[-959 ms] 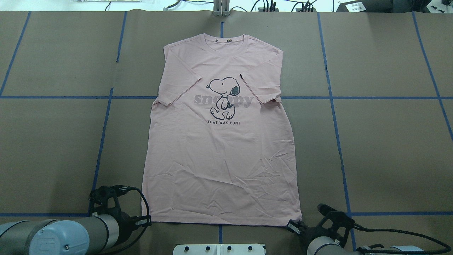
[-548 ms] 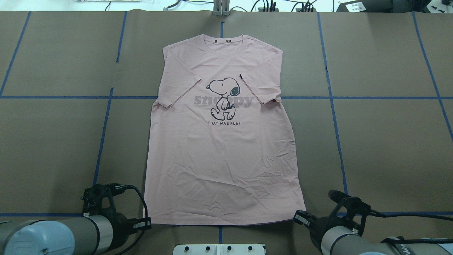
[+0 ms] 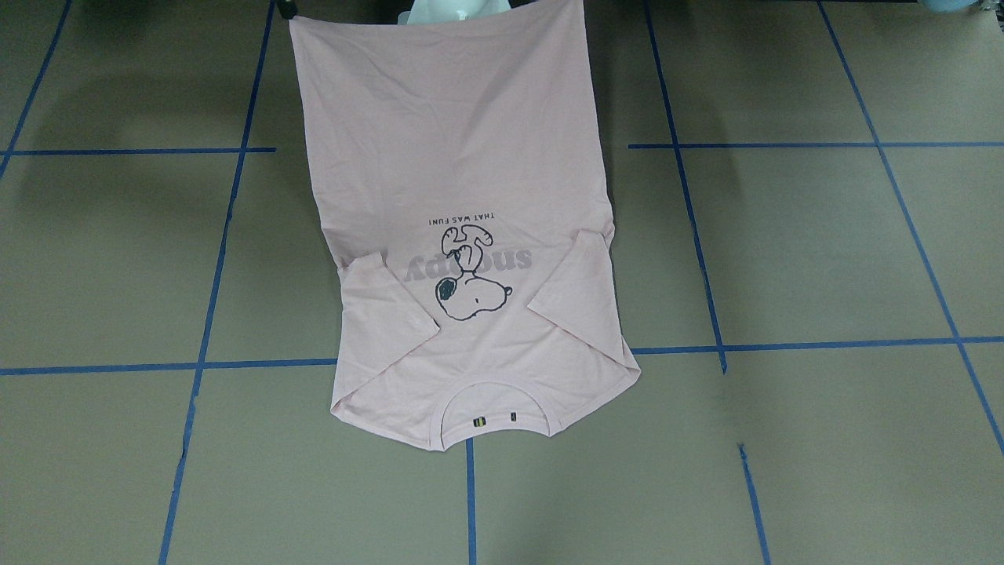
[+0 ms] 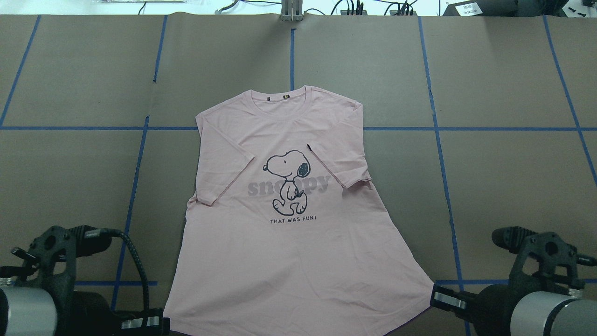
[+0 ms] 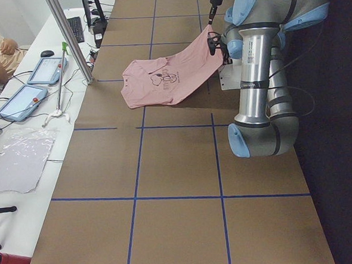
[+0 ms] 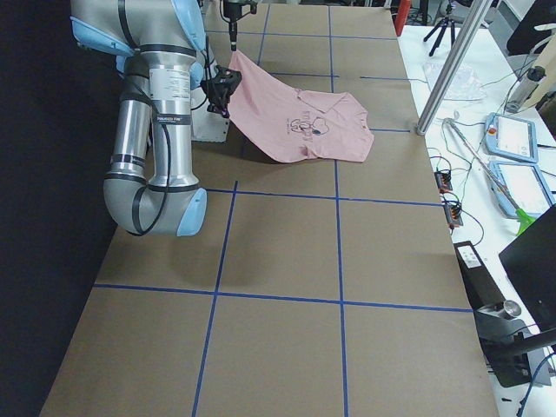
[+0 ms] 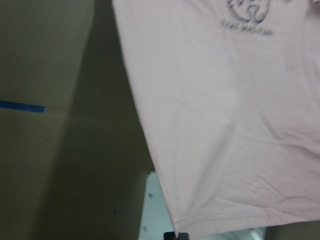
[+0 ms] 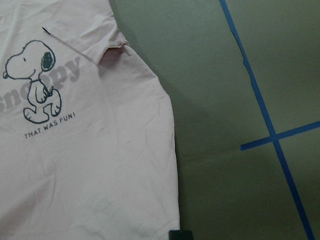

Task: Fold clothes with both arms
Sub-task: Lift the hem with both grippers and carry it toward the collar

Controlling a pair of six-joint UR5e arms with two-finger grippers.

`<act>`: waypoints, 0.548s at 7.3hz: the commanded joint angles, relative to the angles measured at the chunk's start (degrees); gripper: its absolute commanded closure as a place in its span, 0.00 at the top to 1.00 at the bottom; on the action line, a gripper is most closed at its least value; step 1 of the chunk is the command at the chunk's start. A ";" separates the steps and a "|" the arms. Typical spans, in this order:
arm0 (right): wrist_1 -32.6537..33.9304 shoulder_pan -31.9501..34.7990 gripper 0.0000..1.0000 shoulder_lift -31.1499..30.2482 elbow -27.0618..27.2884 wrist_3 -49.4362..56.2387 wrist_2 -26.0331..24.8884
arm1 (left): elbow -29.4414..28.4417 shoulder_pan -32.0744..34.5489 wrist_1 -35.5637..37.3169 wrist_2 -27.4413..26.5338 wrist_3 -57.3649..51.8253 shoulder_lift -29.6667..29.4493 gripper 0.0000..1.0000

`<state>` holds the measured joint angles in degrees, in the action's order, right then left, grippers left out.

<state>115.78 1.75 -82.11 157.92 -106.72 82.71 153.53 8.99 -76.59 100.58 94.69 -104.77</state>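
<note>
The table (image 4: 513, 186), covered in brown paper and crossed by blue tape lines (image 4: 438, 140), stretched away ahead of both grippers. The left arm (image 4: 28, 312) and the right arm (image 4: 550, 312) reached in from the near edge, one on either side of the cloth.

The pale pink T-shirt (image 4: 289, 261) lay print up between the two grippers and ran forward from them. Its hem was up off the table at their level. From there the cloth sloped down and away, and the shoulders and collar (image 4: 284, 100) rested on the paper well ahead of the fingers.

The left gripper (image 4: 158, 323) was clamped on the hem corner on its own side, its jaws closed on the cloth. The right gripper (image 4: 438, 297) was clamped the same way on the opposite hem corner, with the hem stretched between the two.

The dark dog outline (image 4: 287, 182), with grey lettering across it, sat far ahead of both grippers, roughly midway between them. A small black tag (image 4: 309, 147) showed on the folded-in sleeve on the right gripper's side.
</note>
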 commanded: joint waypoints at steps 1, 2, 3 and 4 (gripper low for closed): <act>3.04 4.47 0.00 3.35 -1.89 7.96 1.58 | -3.72 3.90 2.85 1.37 -6.66 -3.67 0.00; 3.22 9.10 0.00 9.10 -7.74 13.93 1.75 | -8.81 8.37 2.85 1.37 -11.93 -5.42 0.00; 2.87 15.41 0.00 15.51 -17.72 17.21 2.02 | -13.30 13.28 2.85 1.46 -16.42 -7.53 0.00; 2.52 20.26 0.00 19.84 -25.22 21.33 1.93 | -17.26 17.25 2.68 1.55 -19.34 -8.51 0.00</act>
<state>118.62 15.71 -68.30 142.30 -90.45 84.59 141.35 21.12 -73.81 102.02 79.73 -111.63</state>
